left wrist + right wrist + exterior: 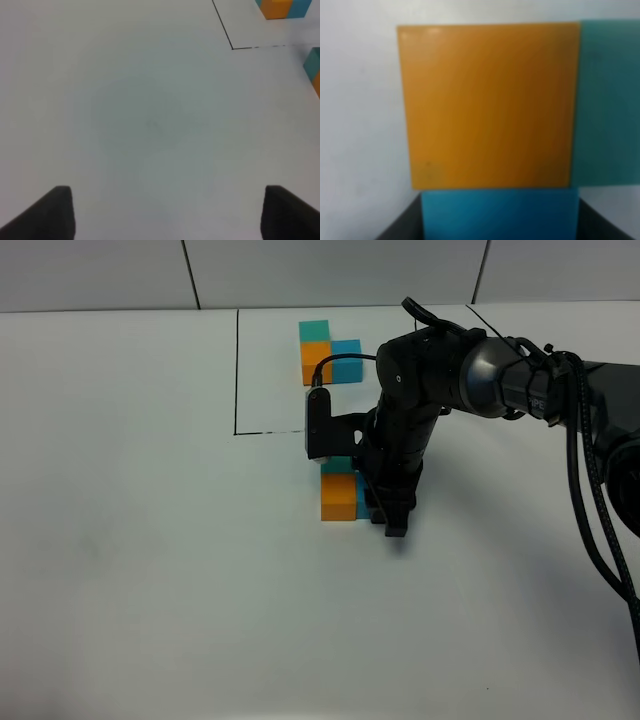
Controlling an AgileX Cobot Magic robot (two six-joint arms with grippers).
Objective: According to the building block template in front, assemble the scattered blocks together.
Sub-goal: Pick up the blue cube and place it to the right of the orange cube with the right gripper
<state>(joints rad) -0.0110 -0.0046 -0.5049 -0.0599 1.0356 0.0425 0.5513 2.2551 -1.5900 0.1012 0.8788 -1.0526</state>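
The template is a teal (315, 330), an orange (316, 361) and a blue cube (347, 360) in an L inside the black outline (237, 370) at the back. In front of it the loose teal block (337, 465), orange block (339, 497) and blue block (361, 499) sit together on the table. My right gripper (386, 512) points down over the blue block. In the right wrist view its dark fingers (395, 232) flank the blue block (500, 215), which touches the orange block (487, 105) beside the teal one (607, 100). My left gripper (170, 215) is open and empty over bare table.
The white table (150, 540) stretches wide to the left and front. The right arm and its cables (590, 490) reach in from the right edge. The left wrist view shows the outline corner (233, 47) and the loose blocks' edge (313, 62).
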